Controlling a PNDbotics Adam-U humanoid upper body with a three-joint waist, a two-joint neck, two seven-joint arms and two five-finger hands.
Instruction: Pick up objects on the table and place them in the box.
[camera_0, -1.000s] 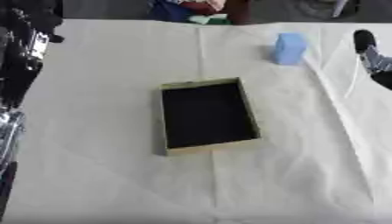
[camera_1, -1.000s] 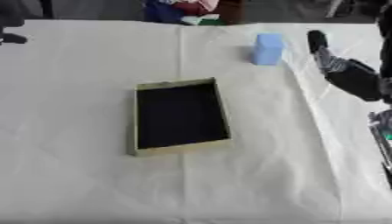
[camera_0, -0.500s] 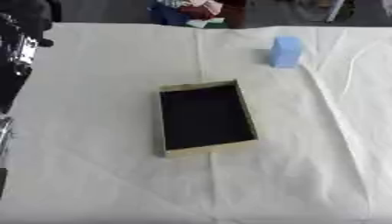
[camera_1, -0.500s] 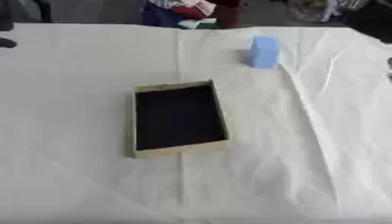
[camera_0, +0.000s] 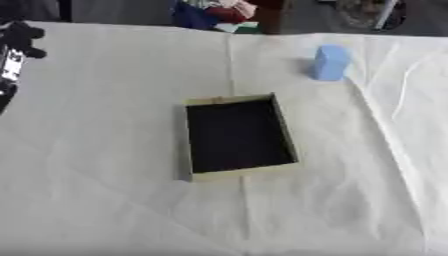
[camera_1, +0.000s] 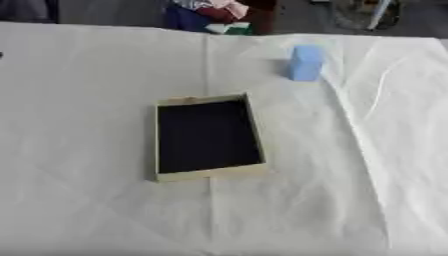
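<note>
L hand shows only at the far left edge of the left eye view, dark and partly cut off; can't tell if its fingers are open or curled. R hand isn't in either view.

Progress: looks like nothing done yet. The box sits mid-table w/ a dark interior that looks empty. The only object I can see to pick is the blue block, standing on the white cloth near the far right, well apart from the box.

Orientation: block stands upright, long axis roughly vertical. Box looks roughly square, slightly skewed.
</note>
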